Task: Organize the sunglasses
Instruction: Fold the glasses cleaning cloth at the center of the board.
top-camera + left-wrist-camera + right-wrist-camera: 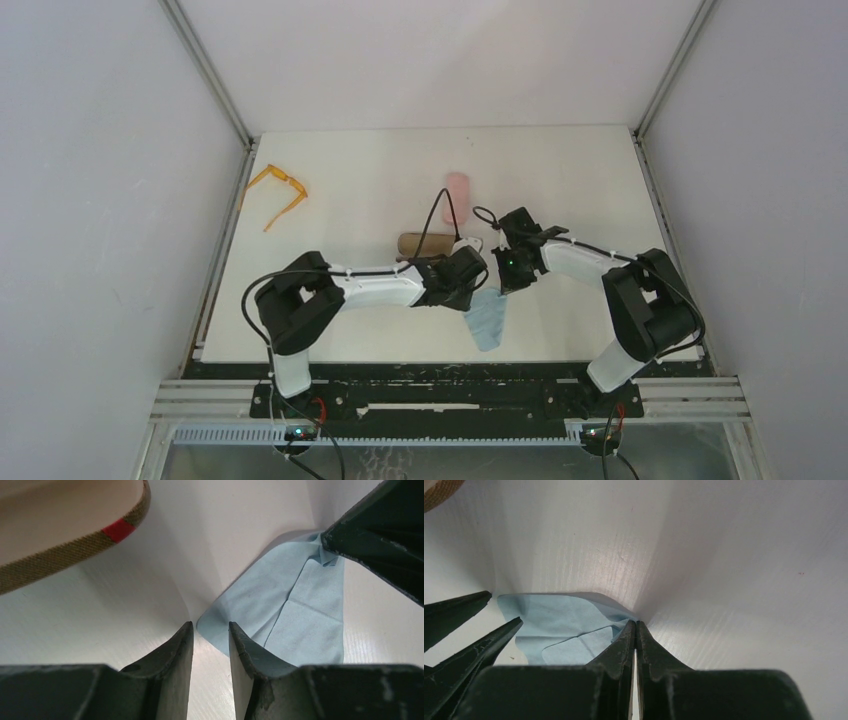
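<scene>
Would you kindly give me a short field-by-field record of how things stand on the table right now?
orange sunglasses: far left of the table, arms spread, untouched
black sunglasses: not visible in any view
pink case: far centre, just beyond the brown case
light-blue cloth: near centre, by both grippers
left gripper: jaws slightly apart at a cloth corner, holding nothing
right gripper: shut, apparently pinching the cloth's other end

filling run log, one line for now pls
left gripper: open at light-blue cloth corner; right gripper: shut on cloth; orange sunglasses: far left, untouched
</scene>
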Available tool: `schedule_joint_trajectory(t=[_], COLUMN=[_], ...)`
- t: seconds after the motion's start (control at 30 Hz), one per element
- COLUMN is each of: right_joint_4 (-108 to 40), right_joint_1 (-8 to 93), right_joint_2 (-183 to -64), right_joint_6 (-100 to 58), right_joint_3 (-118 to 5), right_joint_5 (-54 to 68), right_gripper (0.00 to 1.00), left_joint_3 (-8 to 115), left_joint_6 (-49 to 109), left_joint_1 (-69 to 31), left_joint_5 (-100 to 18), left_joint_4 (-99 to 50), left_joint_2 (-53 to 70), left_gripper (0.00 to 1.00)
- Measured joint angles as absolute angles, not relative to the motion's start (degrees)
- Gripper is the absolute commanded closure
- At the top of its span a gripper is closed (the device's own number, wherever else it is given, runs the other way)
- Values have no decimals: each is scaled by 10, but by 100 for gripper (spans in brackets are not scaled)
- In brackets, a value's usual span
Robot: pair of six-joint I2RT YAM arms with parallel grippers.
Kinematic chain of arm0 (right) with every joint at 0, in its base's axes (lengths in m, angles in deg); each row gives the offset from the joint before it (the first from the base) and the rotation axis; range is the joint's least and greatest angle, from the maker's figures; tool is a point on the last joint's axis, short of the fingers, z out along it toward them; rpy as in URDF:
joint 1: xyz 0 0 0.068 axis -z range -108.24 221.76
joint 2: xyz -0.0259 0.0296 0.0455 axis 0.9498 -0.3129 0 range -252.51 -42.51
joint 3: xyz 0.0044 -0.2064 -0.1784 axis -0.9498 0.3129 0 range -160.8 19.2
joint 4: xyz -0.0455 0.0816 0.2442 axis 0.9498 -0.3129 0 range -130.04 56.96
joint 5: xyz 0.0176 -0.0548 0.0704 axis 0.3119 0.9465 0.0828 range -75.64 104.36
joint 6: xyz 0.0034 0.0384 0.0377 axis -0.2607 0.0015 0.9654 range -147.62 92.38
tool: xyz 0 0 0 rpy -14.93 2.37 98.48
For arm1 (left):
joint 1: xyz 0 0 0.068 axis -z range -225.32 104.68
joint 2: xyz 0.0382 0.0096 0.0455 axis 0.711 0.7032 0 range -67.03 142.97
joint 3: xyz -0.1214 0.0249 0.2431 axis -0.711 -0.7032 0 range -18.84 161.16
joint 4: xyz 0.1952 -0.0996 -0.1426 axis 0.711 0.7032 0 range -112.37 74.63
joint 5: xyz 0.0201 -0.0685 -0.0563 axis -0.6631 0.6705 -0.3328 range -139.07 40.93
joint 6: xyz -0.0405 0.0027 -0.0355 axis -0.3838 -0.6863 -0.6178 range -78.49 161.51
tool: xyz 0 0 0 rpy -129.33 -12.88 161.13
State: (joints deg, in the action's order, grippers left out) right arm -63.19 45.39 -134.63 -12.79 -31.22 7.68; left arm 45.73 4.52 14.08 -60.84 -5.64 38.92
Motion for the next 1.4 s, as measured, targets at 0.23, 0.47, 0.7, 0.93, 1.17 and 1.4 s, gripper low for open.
schedule_joint_trajectory(t=[0.23,0.47,0.7,0.93,1.17,1.4], right_joint_4=[-624,-620,-611,-604,-587,-556], right_joint_1=[455,455,456,456,448,417], right_joint_2=[-1341,-1339,-1329,-1306,-1233,-1154], right_joint_6=[-124,-122,-121,-119,-120,-115], right_joint_3=[-306,-302,-290,-268,-251,-239], right_joint_5=[72,69,65,51,20,8], right_gripper=[100,100,100,100,100,100], left_joint_3=[467,475,484,482,408,374], left_joint_6=[38,24,20,22,52,72], left_joint_1=[161,174,175,176,176,176], left_joint_5=[-634,-646,-649,-656,-662,-664], left_joint_4=[-36,-31,-31,-35,-42,-57], left_joint_2=[394,402,411,409,324,189], left_gripper=[65,76,99,100,100,100])
